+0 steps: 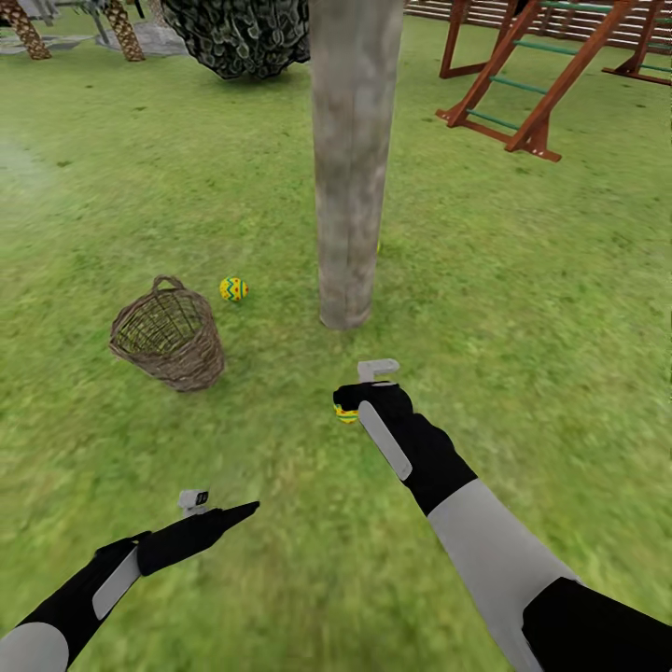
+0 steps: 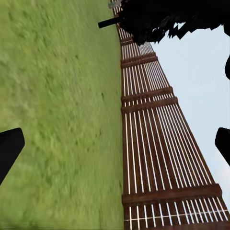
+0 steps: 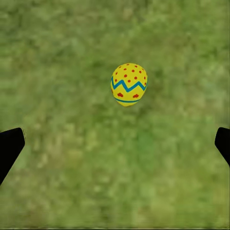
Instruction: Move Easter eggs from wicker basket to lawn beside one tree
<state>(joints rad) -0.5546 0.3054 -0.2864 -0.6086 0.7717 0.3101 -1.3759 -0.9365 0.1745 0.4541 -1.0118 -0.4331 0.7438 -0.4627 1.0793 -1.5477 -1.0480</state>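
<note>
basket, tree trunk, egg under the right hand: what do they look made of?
Basket: woven brown twigs, matte; the open weave shows gaps.
Trunk: grey-brown bark, rough and mottled with vertical cracks, though the render is flat.
Egg: smooth yellow shell, painted-looking red dots and a blue-green zigzag; plastic or real shell, can't tell. It lies on the grass below the open right hand's fingers.
</note>
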